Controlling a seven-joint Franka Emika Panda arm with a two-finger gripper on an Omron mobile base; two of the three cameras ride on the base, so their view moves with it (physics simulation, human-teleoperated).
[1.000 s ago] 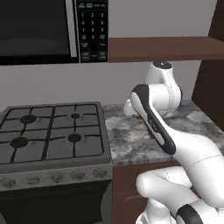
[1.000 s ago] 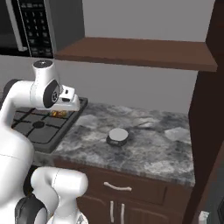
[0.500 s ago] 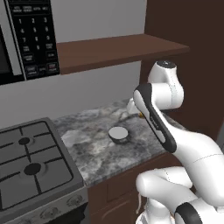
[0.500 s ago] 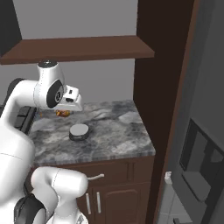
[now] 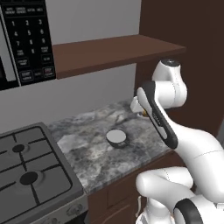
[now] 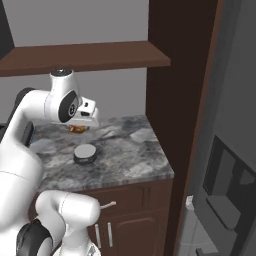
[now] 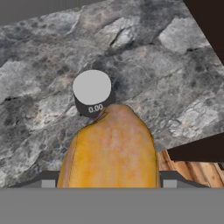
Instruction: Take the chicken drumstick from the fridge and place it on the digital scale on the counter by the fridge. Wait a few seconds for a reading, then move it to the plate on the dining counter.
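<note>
The chicken drumstick (image 7: 113, 148), glossy orange-brown, sits pinched in the end effector (image 6: 77, 128), which hangs above the grey-marbled counter (image 6: 130, 160). In the hand view the meat's far end overlaps the near edge of the digital scale (image 7: 92, 93), a round grey platform whose dark front band reads "0.00". The scale's top is bare, and it stands on open stone well in from the counter's edges, with free marble on every side. Past the counter's front lip lie wood-toned floor (image 7: 192, 168) and dark brown cabinet fronts (image 6: 132, 215). To the right, a dark brown panel (image 6: 182, 100) closes the counter's end, with the dark-grey fridge (image 6: 225, 165) beyond it. On the other side a gas stove (image 5: 30, 170) abuts the stone. Above runs a brown shelf (image 5: 109, 50); a microwave keypad (image 5: 28, 41) shows white digits, its smaller labels too blurred to read.
</note>
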